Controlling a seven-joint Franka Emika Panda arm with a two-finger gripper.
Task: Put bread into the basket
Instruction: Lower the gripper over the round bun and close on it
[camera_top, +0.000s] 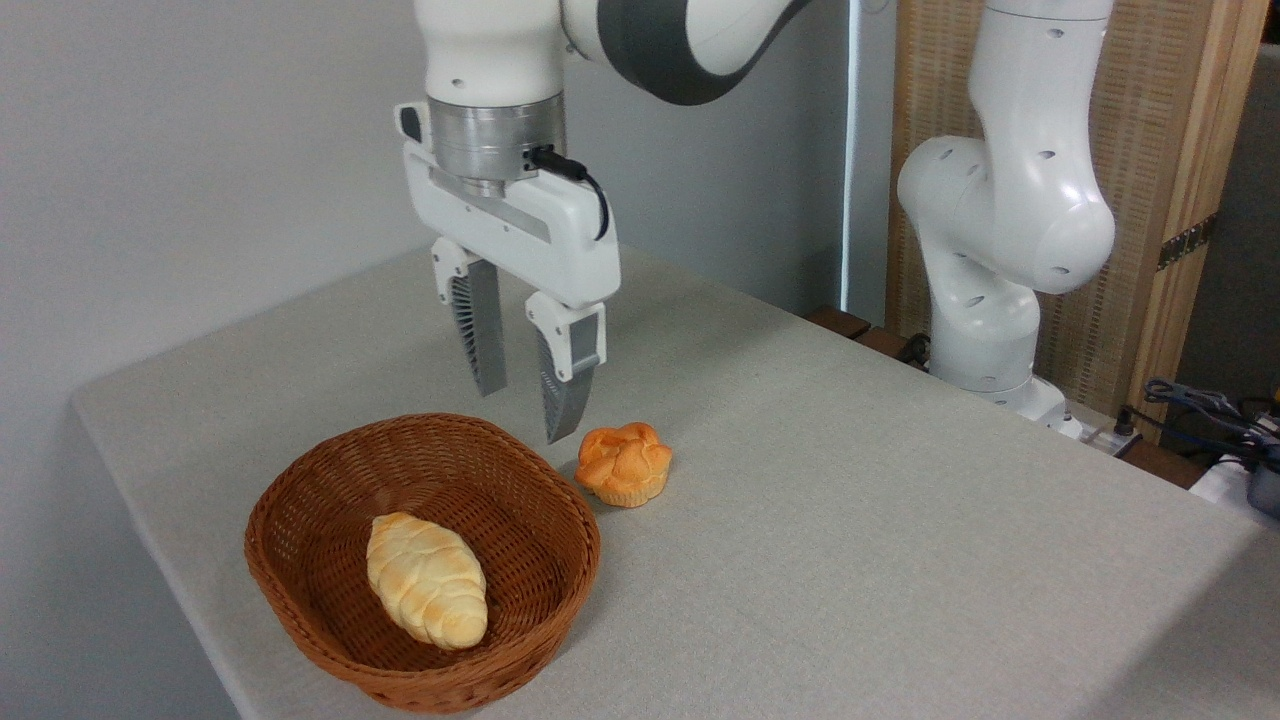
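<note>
Desk: grey cloth surface, carrying everything below.

Basket: oval brown wicker, low sides, near the front left corner. Already holds a pale braided loaf lying along the middle; free floor left at the far end and along the right wall.

Gripper: hanging above the basket's far rim, pointing down, fingers fully parted, holding nothing. Not yet over the target; offset to the left of it.

Bread: small orange-golden bun, knotted top, paler base. Sitting on the desk just beside the basket's right rim, apart from it, untouched.

Step in hand, as judged: approach and grasp. Best shifted right until centred over the bun, then lowered so the tips straddle the paler base rather than pinch the knotted crown. Gentle closing advised; probably soft. Lift high enough to clear the rim, release over the free floor, not onto the loaf.
</note>
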